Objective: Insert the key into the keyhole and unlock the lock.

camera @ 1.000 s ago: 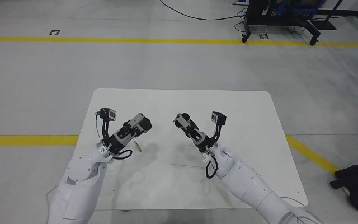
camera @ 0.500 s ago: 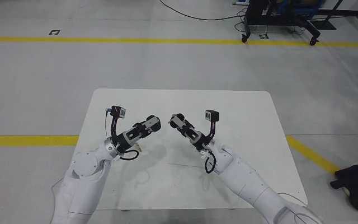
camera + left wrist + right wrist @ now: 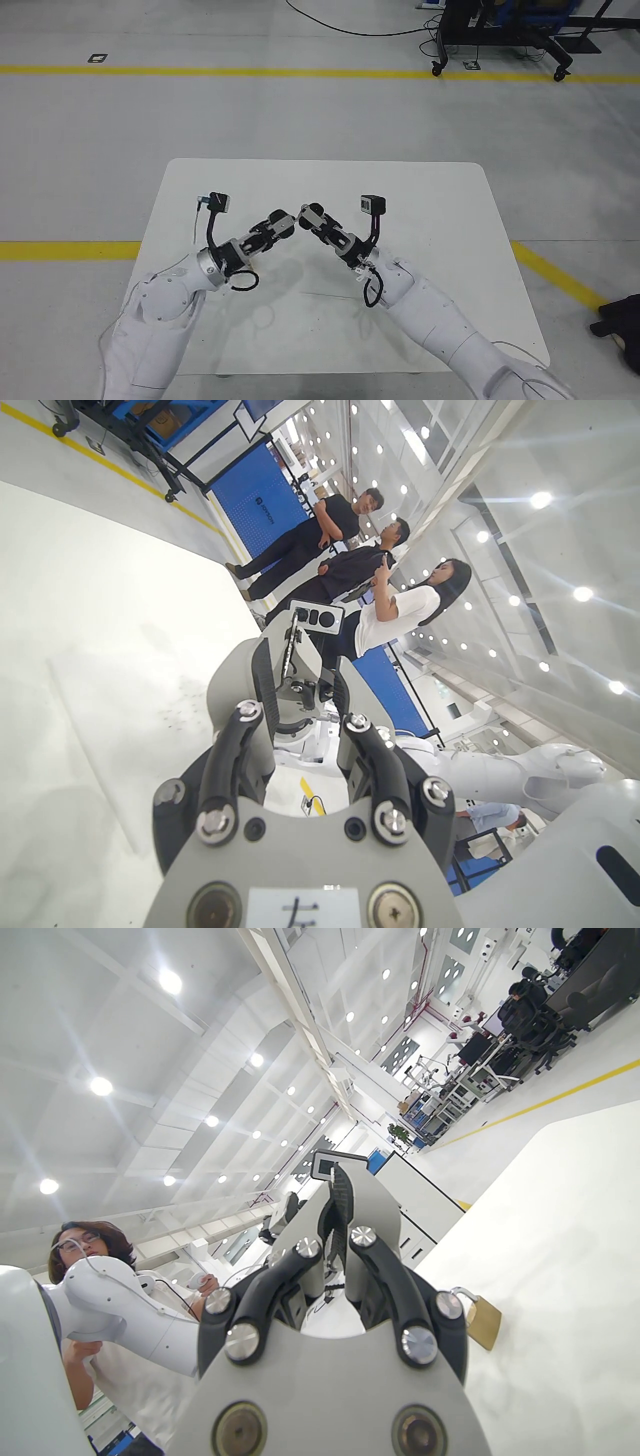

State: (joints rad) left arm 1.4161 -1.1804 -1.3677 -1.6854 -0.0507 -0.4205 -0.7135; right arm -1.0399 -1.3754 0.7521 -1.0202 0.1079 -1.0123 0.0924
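Right wrist view: brass padlock [image 3: 484, 1323] on table [image 3: 550, 1238], half behind right pincer [image 3: 336, 1183].

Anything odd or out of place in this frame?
The padlock lies loose on the table, held by neither gripper, while the open left gripper and the shut right gripper meet tip to tip above the table. Nothing looks spilled or damaged.

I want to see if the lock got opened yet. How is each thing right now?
padlock: lying on the table, no gripper on it, shackle looks closed.
left gripper: open, raised over the table.
right gripper: shut, raised, facing the left gripper; what it pinches cannot be told.
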